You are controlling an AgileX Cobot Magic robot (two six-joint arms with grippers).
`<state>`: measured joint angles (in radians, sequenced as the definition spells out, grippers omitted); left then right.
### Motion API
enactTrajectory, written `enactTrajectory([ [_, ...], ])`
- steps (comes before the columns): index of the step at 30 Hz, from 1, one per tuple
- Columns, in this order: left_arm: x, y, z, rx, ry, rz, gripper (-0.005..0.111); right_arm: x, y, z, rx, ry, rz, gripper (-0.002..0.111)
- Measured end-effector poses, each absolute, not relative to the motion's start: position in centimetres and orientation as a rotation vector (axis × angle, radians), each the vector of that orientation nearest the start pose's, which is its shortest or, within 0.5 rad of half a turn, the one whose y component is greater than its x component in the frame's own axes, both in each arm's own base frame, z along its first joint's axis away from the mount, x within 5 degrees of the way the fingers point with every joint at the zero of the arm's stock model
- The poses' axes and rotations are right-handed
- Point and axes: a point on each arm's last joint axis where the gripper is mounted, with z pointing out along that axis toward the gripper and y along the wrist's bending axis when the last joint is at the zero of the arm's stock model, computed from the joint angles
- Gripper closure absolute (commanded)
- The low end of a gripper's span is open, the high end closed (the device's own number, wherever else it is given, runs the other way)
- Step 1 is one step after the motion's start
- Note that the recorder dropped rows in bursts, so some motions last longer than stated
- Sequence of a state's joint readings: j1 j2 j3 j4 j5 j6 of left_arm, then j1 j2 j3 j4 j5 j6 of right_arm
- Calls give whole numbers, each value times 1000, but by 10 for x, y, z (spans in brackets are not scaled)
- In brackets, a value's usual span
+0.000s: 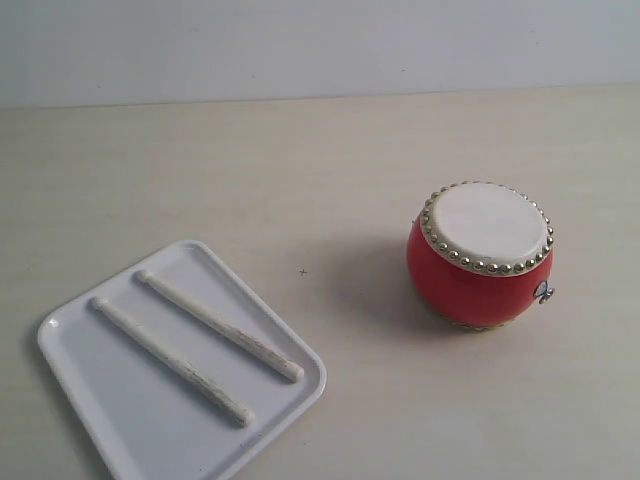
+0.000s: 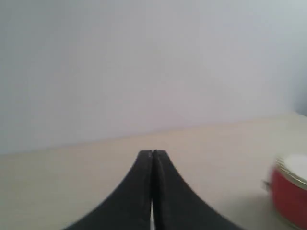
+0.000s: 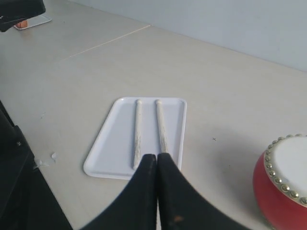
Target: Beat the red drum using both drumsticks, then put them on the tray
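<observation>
Both drumsticks (image 1: 220,327) are lying side by side in the tray (image 1: 120,400), well apart from the red drum (image 1: 478,285). The right gripper (image 3: 157,155) is facing the tray, jaws pressed together, gripping nothing. The left gripper (image 2: 152,152) is likewise sitting closed and empty, with the drum seemingly off to one side in its blurry view.

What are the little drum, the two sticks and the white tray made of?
Red drum: glossy red body, maybe lacquered wood or plastic; matte cream top, shiny metal-looking studs. Drumsticks: pale, rough-textured, likely wood. Tray: smooth white with soft sheen, likely plastic.
</observation>
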<state>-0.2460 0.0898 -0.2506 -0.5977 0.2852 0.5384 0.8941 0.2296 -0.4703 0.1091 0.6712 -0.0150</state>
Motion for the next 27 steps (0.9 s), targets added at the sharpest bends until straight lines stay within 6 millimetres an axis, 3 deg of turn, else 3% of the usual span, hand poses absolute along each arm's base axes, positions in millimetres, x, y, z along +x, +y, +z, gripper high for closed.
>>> enactTrajectory([
  [3, 54, -9, 238, 70, 1473, -143, 107, 26, 43, 296, -833, 1792, 707, 108],
  [6, 57, -5, 210, 60, 1541, -49, 107, 26, 43, 296, -832, 1790, 708, 108],
  [12, 56, -10, 198, 174, 1655, -25, 107, 26, 43, 296, -829, 1793, 716, 108],
  [19, 55, -12, 196, 172, 1677, -57, 107, 26, 43, 296, -828, 1794, 720, 108],
  [27, 56, -3, 198, -29, 1659, -92, 107, 26, 43, 296, -828, 1794, 723, 108],
])
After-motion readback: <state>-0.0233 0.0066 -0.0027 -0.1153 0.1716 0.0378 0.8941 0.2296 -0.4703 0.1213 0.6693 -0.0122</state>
